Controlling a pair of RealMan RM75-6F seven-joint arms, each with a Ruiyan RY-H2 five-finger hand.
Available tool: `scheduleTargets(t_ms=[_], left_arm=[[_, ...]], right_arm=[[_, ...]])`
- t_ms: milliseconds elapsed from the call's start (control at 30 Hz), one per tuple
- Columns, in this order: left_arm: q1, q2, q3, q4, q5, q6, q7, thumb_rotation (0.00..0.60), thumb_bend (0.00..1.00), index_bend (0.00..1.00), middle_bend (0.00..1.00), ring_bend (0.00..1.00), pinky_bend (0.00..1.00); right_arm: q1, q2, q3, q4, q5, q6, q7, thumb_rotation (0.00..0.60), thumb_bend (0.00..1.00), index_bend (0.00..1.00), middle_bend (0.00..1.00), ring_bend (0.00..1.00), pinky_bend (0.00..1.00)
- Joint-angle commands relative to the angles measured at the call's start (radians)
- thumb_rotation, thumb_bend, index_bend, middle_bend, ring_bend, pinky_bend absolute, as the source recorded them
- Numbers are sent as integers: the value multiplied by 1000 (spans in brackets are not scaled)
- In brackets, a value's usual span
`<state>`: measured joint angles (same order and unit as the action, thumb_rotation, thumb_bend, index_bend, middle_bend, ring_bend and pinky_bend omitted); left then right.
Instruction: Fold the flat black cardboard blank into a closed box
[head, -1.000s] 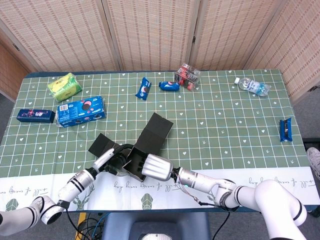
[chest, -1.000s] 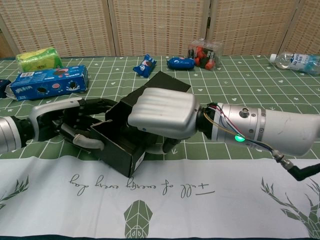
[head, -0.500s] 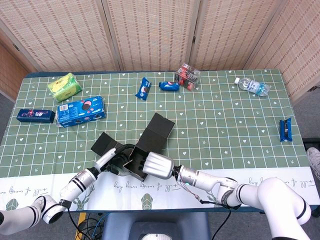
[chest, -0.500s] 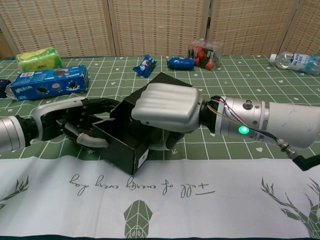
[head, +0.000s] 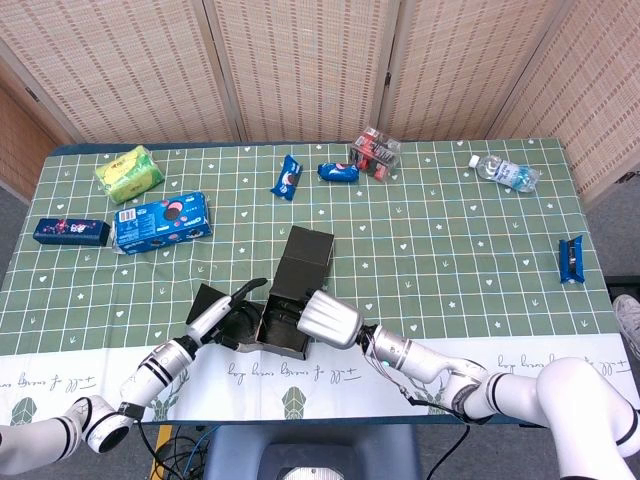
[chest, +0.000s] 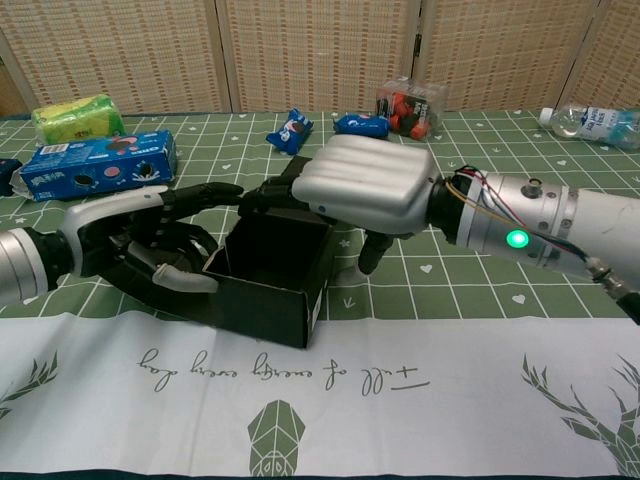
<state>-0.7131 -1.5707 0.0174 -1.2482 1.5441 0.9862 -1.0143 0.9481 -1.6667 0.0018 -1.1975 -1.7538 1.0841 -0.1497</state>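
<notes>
The black box stands on the near part of the table, a little left of the middle, partly folded: its walls are up and its mouth is open, with the lid flap rising on the far side. It looks like thin cardboard, so I judge it light and fairly stiff along the panels but easy to bend or crush at the creases; the surface seems smooth and may slip. Better to hold it on the walls near the corners, not on the loose flaps. The left hand lies against the left wall with its upper fingers reaching out nearly straight. The right hand covers the far right edge, fingers bent down; whether it really grips the wall I cannot tell, because its fingertips are hidden. The left side flap is only partly seen.
</notes>
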Motion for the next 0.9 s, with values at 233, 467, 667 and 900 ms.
scheduleTargets(t_ms=[233, 467, 667, 900], left_arm=[[34, 56, -20, -73, -16, 50, 52, 600, 152, 27, 9, 358, 434], [60, 96, -41, -125, -19, 103, 90, 600, 153, 29, 9, 358, 434], [79, 117, -52, -154, -19, 132, 99, 600, 153, 29, 9, 357, 433], [97, 139, -52, -174, -1, 162, 92, 600, 152, 29, 9, 356, 433]], right_arm=[[-155, 59, 39, -227, 187, 76, 23, 600, 74, 128, 209, 570, 537], [-271, 98, 76, -506, 470, 40, 86, 600, 1, 42, 210, 570, 551], [-290, 102, 102, -615, 691, -32, 60, 600, 0, 0, 125, 554, 560], [-276, 14, 137, -612, 866, -29, -32, 600, 0, 0, 43, 515, 560]])
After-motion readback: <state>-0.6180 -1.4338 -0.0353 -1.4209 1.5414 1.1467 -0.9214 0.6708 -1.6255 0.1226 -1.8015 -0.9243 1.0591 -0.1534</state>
